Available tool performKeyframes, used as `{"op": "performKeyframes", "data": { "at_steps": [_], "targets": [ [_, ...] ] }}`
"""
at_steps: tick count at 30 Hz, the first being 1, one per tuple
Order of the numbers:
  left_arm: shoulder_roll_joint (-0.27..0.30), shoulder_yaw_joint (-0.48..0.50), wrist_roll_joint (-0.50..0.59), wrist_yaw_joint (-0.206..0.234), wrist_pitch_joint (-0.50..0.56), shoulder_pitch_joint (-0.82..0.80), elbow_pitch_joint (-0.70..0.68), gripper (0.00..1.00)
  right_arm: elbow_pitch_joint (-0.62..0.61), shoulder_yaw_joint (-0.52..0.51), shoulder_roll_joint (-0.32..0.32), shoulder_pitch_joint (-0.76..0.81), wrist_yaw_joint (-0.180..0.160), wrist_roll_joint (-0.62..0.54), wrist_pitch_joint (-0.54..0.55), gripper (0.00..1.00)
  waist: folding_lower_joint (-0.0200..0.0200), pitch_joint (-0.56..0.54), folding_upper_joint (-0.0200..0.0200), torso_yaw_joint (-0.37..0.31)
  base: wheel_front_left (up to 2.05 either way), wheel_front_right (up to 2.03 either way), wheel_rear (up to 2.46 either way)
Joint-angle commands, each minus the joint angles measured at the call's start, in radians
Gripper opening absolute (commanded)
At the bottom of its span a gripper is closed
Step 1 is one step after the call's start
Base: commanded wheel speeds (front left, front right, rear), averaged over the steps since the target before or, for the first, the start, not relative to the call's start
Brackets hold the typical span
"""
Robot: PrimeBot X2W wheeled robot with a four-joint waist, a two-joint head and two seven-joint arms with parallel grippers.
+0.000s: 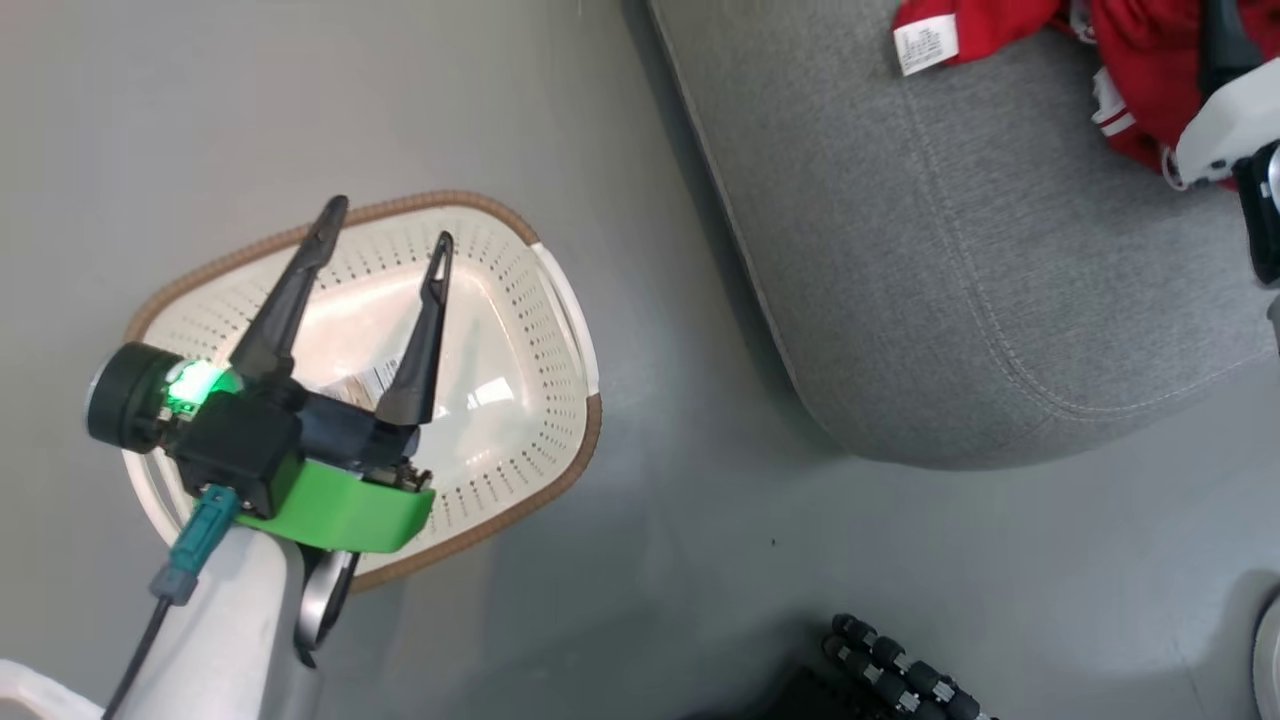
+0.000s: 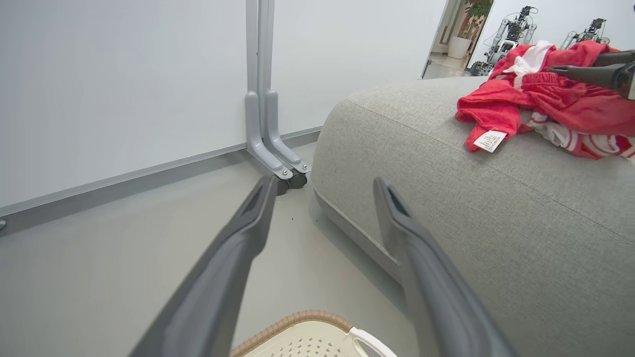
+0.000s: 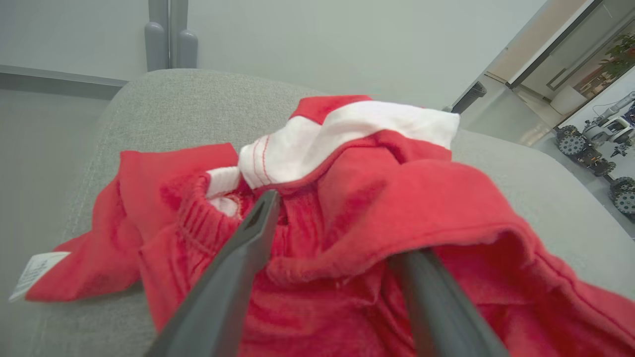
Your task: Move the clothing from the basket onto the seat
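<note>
One perforated basket (image 1: 520,300), rumpled red clothing (image 3: 372,198) (fleecy), woven grey seat (image 1: 950,280)

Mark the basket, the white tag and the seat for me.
basket (image 1: 545,400), head view, perforated side wall.
white tag (image 1: 925,43), head view, middle of the tag.
seat (image 1: 950,280), head view, bare grey cushion top.

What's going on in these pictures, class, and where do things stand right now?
A two-armed robot is moving laundry. The red clothing lies crumpled on the grey seat. The basket on the floor shows no garment inside, just a label sticker. The right gripper sits open in the clothing, one finger under a fold. The left gripper hovers open above the basket, holding nothing.
</note>
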Motion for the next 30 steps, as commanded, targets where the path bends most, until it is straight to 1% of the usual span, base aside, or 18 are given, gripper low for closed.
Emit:
{"op": "performKeyframes", "data": {
  "at_steps": [1,5,8,11,14,17,22,24,27,30],
  "targets": [
    [-0.011,-0.002,0.002,-0.003,0.000,0.018,0.010,1.00,-0.003,0.019,-0.018,0.024,-0.002,0.011,-0.003,1.00,0.0000,-0.094,0.0000,-0.003,0.00,0.00,0.00],
    [-0.051,0.012,-0.008,-0.003,0.000,0.037,0.031,1.00,-0.027,0.071,-0.047,0.062,-0.002,0.032,-0.003,1.00,0.0000,-0.183,0.0000,0.001,0.00,0.00,0.00],
    [-0.079,0.025,-0.012,-0.003,0.000,0.058,0.042,1.00,-0.071,0.113,-0.069,0.098,-0.002,0.046,-0.003,1.00,0.0000,-0.246,0.0000,0.002,0.00,0.00,0.00],
    [-0.095,0.019,0.003,-0.003,0.000,0.084,0.056,1.00,-0.139,0.142,-0.098,0.135,-0.002,0.059,-0.003,1.00,0.0000,-0.310,0.0000,0.005,0.00,0.00,0.00],
    [-0.115,0.027,-0.006,-0.003,0.000,0.119,0.073,1.00,-0.212,0.166,-0.105,0.179,-0.002,0.066,-0.003,1.00,0.0000,-0.368,0.0000,0.008,0.00,0.00,0.00],
    [-0.133,0.053,-0.012,-0.003,0.000,0.153,0.075,1.00,-0.313,0.180,-0.117,0.214,-0.002,0.073,-0.003,1.00,0.0000,-0.423,0.0000,0.013,0.00,0.00,0.00],
    [-0.153,0.089,-0.008,-0.003,0.000,0.203,0.069,1.00,-0.483,0.141,-0.101,0.288,-0.002,0.084,-0.003,1.00,0.0000,-0.492,0.0000,0.038,0.00,0.00,0.00],
    [-0.161,0.106,-0.009,-0.003,0.000,0.221,0.070,1.00,-0.550,0.111,-0.077,0.340,-0.002,0.104,-0.003,1.00,0.0000,-0.519,0.0000,0.059,0.00,0.00,0.00],
    [-0.172,0.125,-0.012,-0.003,0.000,0.242,0.070,1.00,-0.637,0.101,-0.061,0.409,-0.002,0.104,-0.003,1.00,0.0000,-0.549,0.0000,0.089,0.00,0.00,0.00],
    [-0.178,0.144,-0.006,-0.003,0.000,0.263,0.073,1.00,-0.719,0.072,-0.026,0.487,-0.002,0.093,-0.003,1.00,0.0000,-0.573,0.0000,0.124,0.00,0.00,0.00]
  ]
}}
